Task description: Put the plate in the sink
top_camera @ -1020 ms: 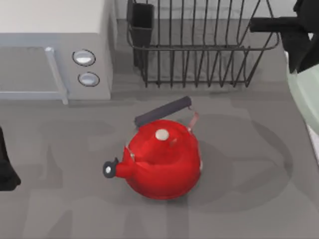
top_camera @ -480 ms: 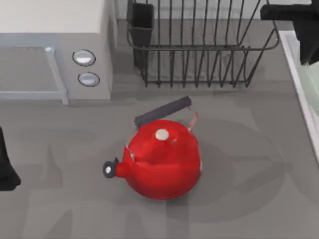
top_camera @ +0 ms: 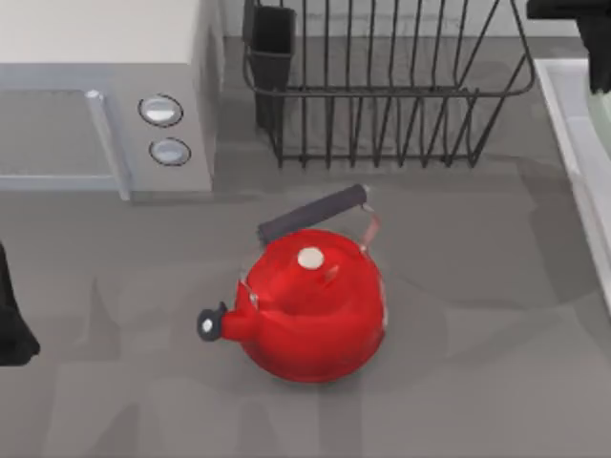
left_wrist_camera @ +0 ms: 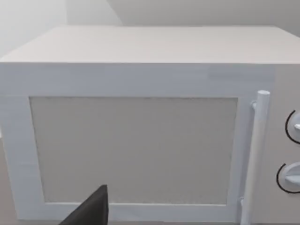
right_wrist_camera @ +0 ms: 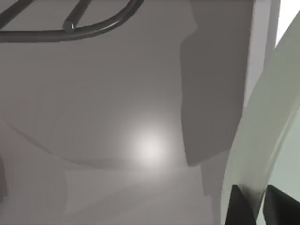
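In the right wrist view the pale mint-green plate [right_wrist_camera: 262, 140] stands on edge, and my right gripper [right_wrist_camera: 259, 209] is shut on its rim, one dark finger on each side. Seen from the top, the right arm [top_camera: 592, 29] is at the far right corner, over the sink [top_camera: 565, 143]. A sliver of the plate [top_camera: 604, 143] shows inside the pale rim at the picture's edge. My left arm [top_camera: 11, 329] is parked at the left edge of the table. One dark finger [left_wrist_camera: 89, 212] of it shows in front of the microwave.
A red kettle [top_camera: 310, 305] with a dark handle stands mid-table. The black wire dish rack [top_camera: 382, 86] is at the back, just left of the sink. A white microwave [top_camera: 95, 95] fills the back left corner. Bare grey table lies between kettle and sink.
My right arm has carried the plate to the right, over the sink rim and mostly past the top view's right edge. Its shadow on the table has shrunk. The left arm has not moved.
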Controlling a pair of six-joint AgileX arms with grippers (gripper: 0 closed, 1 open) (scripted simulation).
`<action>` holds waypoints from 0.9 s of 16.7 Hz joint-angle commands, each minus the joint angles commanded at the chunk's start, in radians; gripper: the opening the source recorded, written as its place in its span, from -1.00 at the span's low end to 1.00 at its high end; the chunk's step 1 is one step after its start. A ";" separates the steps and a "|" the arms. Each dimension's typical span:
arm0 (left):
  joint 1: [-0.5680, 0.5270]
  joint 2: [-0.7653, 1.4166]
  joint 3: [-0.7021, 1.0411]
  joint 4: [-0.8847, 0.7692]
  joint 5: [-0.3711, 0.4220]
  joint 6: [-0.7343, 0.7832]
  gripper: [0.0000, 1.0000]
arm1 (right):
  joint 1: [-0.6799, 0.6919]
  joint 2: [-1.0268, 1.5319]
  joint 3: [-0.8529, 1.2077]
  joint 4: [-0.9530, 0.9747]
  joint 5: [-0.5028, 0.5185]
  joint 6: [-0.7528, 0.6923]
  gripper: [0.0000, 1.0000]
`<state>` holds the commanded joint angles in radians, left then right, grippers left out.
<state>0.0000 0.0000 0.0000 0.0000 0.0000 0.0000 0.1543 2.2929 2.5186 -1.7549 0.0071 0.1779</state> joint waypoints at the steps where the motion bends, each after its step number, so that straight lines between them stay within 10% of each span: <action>1: 0.000 0.000 0.000 0.000 0.000 0.000 1.00 | -0.037 0.079 0.069 -0.003 0.000 -0.037 -1.00; 12: 0.000 0.000 0.000 0.000 0.000 0.000 1.00 | -0.237 0.418 0.384 -0.004 0.002 -0.236 -1.00; 15: 0.000 0.000 0.000 0.000 0.000 0.000 1.00 | -0.237 0.418 0.384 -0.004 0.002 -0.236 -0.55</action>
<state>0.0000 0.0000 0.0000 0.0000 0.0000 0.0000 -0.0824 2.7112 2.9028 -1.7593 0.0093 -0.0579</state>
